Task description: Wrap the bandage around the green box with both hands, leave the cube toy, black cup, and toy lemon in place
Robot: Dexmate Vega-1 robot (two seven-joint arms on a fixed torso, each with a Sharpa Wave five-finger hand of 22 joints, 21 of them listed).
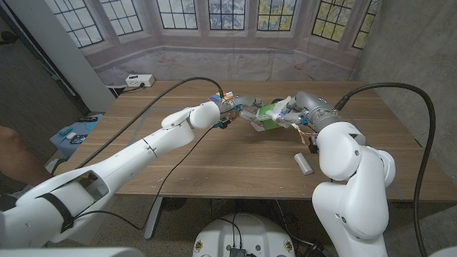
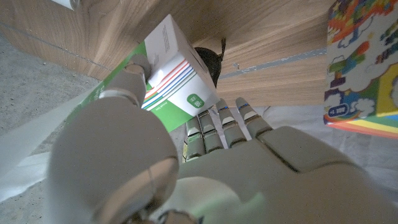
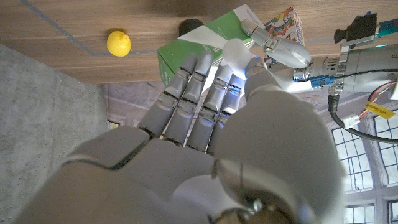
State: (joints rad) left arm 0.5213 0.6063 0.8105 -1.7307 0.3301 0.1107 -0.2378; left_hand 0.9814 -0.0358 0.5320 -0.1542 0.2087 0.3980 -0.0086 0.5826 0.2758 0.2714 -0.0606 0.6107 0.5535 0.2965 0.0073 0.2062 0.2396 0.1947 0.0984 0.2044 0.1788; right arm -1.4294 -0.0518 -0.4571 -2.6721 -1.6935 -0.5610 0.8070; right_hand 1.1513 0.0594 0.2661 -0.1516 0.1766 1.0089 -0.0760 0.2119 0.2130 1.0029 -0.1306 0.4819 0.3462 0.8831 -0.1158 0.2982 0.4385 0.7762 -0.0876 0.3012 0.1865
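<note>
Roll of bandage (image 1: 305, 163) nearest cam, lying loose on table (image 1: 214, 164) by right arm, no hand on it. L to R beyond: left hand (image 1: 239, 113), fingers closed on green box (image 1: 270, 114), lifted at table centre; right hand (image 1: 291, 111), fingers pinching white sheet at box's other side. Cube toy (image 2: 362, 62), black cup (image 2: 208, 60), toy lemon (image 3: 118, 43) nearby. Judgement: keep box steady in one hand, free other to fetch bandage w/o knocking bystanders.

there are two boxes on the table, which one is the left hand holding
The green box, green and white with coloured stripes on one face; the left hand holds it and the right hand pinches a white sheet at it. The multicoloured cube toy beside it goes untouched.
</note>
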